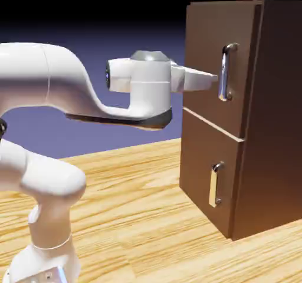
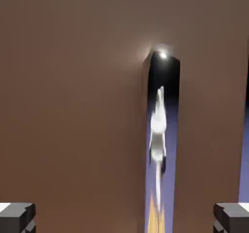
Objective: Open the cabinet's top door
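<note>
The dark brown cabinet stands at the exterior view's right. Its top door is flush with the front and carries a vertical silver handle. My gripper reaches level from the left, its tips right at the handle's lower half. In the hand view the top door fills the picture. The mirror-like handle runs upright, right of the middle. My gripper is open, its grey fingertips far apart at the bottom corners, holding nothing. Whether a finger touches the handle I cannot tell.
Below the top door sits the smaller lower door with a shorter silver handle. The cabinet rests on a light wooden table. My white arm fills the exterior view's left side.
</note>
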